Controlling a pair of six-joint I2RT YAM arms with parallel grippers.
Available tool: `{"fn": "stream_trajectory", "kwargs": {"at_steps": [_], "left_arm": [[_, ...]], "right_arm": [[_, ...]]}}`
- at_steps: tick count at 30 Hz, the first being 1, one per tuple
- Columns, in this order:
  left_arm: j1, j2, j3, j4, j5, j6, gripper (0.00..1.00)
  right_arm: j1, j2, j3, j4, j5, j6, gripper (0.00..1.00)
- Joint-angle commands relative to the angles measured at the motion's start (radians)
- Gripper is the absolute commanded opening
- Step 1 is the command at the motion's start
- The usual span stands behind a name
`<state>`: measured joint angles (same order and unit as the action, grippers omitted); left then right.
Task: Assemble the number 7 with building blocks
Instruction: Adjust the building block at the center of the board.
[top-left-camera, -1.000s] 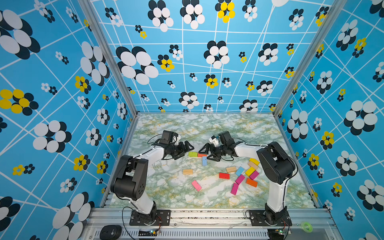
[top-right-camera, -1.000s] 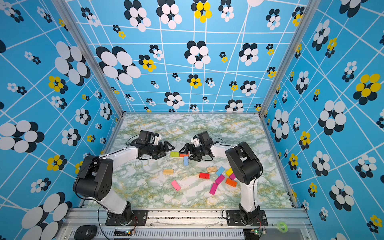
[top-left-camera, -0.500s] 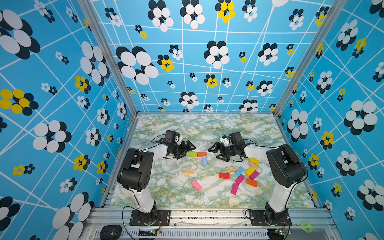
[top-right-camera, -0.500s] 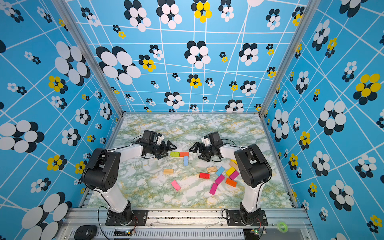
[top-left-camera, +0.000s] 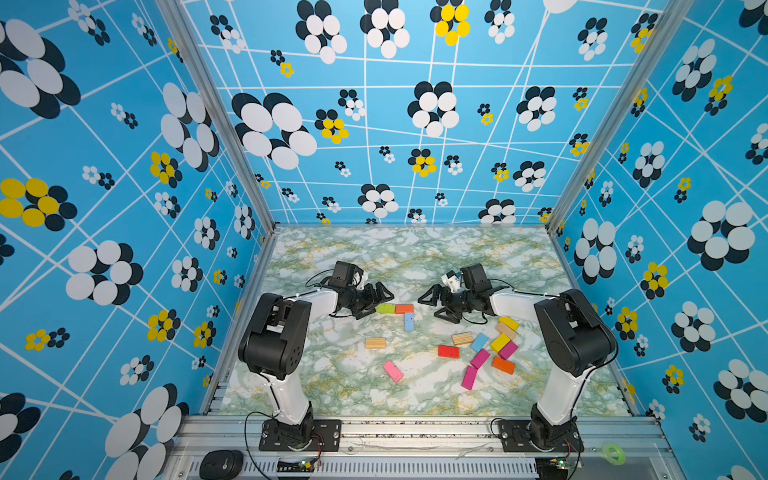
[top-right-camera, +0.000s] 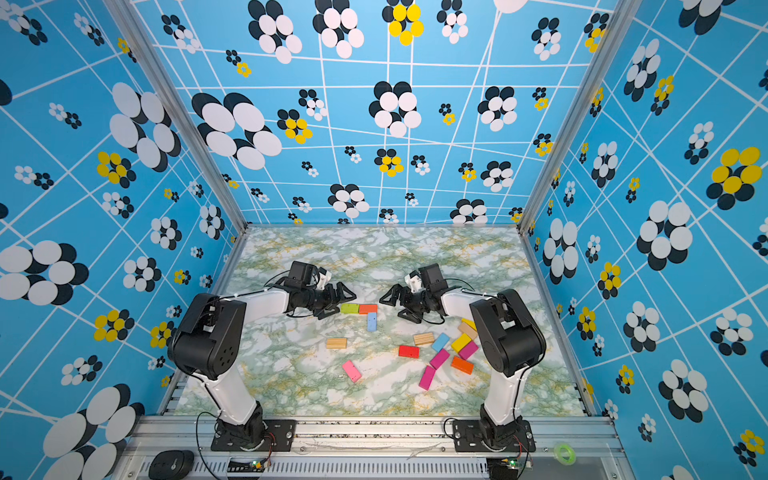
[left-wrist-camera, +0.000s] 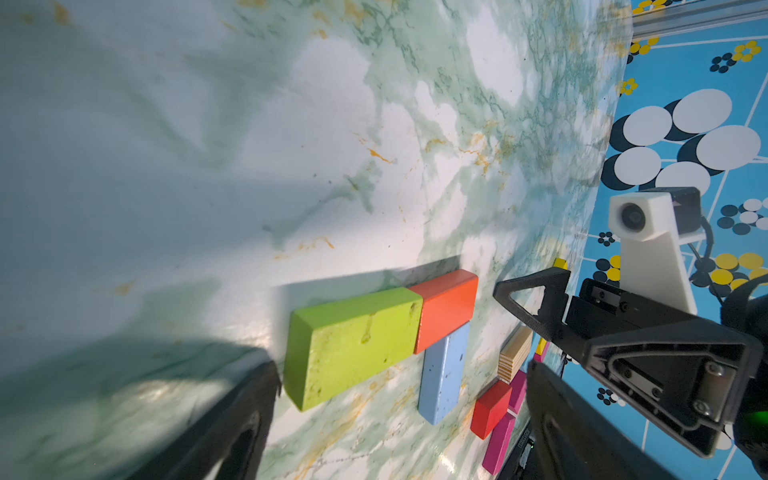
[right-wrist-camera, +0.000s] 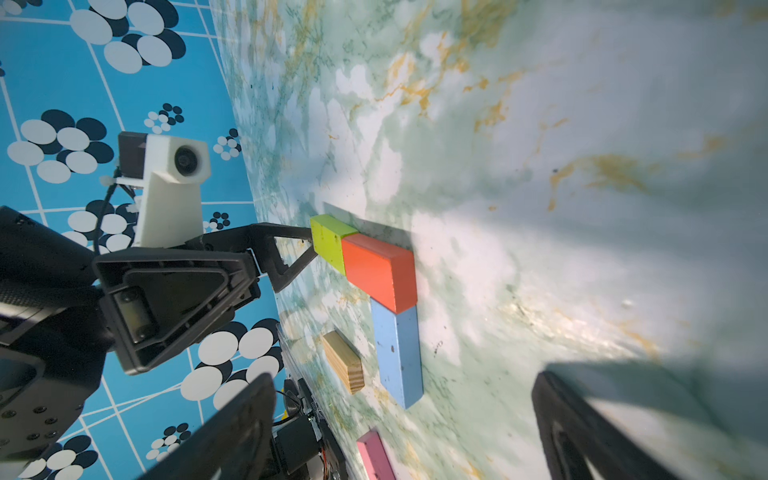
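Note:
Three building blocks lie joined on the marble table: a green block (top-left-camera: 385, 308) (top-right-camera: 349, 308) and an orange block (top-left-camera: 404, 308) end to end, with a light blue block (top-left-camera: 409, 321) running toward the front from the orange one. This partial number 7 also shows in the wrist views, as green (left-wrist-camera: 353, 345), orange (right-wrist-camera: 382, 272) and blue (right-wrist-camera: 399, 353). My left gripper (top-left-camera: 380, 305) (left-wrist-camera: 399, 436) stands open just left of the green block, one fingertip close to it. My right gripper (top-left-camera: 430, 309) (right-wrist-camera: 407, 440) stands open and empty, right of the orange block.
Loose blocks lie nearer the front: a wood block (top-left-camera: 375, 343), a pink one (top-left-camera: 392, 370), a red one (top-left-camera: 449, 351) and a second wood one (top-left-camera: 462, 338). A cluster of yellow, blue, magenta and orange blocks (top-left-camera: 498, 343) sits by the right arm. Patterned walls enclose the table.
The right gripper has drawn back a little to the right, away from the orange block. Both arms' elbows have shifted. The blocks have not moved and both grippers stay open.

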<state>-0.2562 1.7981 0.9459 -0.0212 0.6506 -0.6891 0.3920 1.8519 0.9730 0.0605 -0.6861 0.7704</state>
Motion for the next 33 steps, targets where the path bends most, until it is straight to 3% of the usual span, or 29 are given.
{"fn": "stream_trajectory", "kwargs": {"at_steps": [1, 21, 33], "left_arm": [[-0.011, 0.008, 0.006, 0.009, 0.01, -0.001, 0.96], [-0.005, -0.01, 0.011, -0.063, -0.015, 0.05, 0.96], [0.06, -0.185, -0.028, -0.23, -0.045, 0.144, 0.96]], "right_arm": [[-0.007, -0.021, -0.024, -0.033, 0.021, -0.02, 0.99], [-0.009, -0.008, -0.022, -0.028, 0.022, -0.022, 0.99], [0.047, 0.053, 0.067, -0.069, 0.018, -0.046, 0.98]]}}
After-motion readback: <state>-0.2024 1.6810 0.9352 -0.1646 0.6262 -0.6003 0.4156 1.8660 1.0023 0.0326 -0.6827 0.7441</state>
